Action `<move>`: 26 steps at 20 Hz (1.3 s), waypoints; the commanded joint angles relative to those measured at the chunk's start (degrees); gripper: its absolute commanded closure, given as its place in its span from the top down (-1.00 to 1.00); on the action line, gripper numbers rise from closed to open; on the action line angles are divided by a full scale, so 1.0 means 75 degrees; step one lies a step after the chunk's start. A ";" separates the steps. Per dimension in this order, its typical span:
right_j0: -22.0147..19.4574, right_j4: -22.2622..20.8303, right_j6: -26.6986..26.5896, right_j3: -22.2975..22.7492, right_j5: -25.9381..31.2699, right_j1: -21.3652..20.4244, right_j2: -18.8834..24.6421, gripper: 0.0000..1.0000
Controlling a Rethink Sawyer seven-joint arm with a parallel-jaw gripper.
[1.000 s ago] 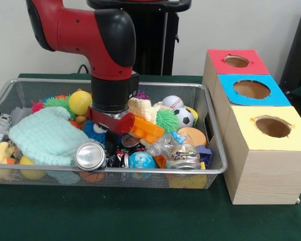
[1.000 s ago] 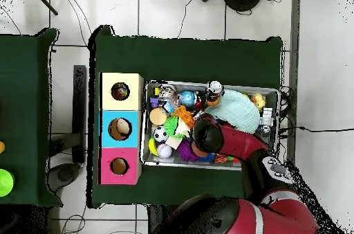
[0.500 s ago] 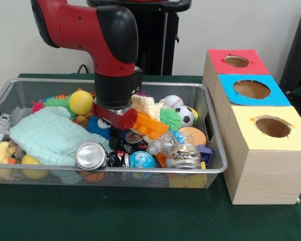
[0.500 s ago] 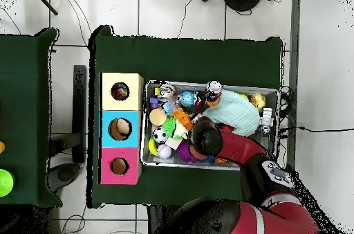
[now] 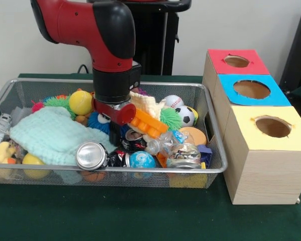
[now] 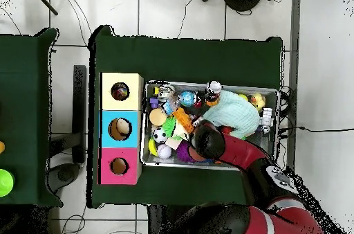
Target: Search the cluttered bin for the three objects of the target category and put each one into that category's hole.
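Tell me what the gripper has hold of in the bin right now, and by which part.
It cannot be told. The arm's wrist hides the gripper in the overhead view; it sits low among the toys beside the orange block in the wire bin, with no grasp visible.

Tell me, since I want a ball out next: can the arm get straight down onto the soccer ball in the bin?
Probably yes. The soccer ball lies on top of the clutter near the bin's box-side end, with nothing over it. The arm stands just beside it, next to the orange toy.

boxes (image 5: pixel 251 90) red, blue, yellow | cloth (image 5: pixel 50 135) mint | table (image 5: pixel 140 216) green
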 commanded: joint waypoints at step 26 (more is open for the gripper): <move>0.0040 0.0421 -0.0008 0.2092 0.3458 0.0056 0.1471 -1.00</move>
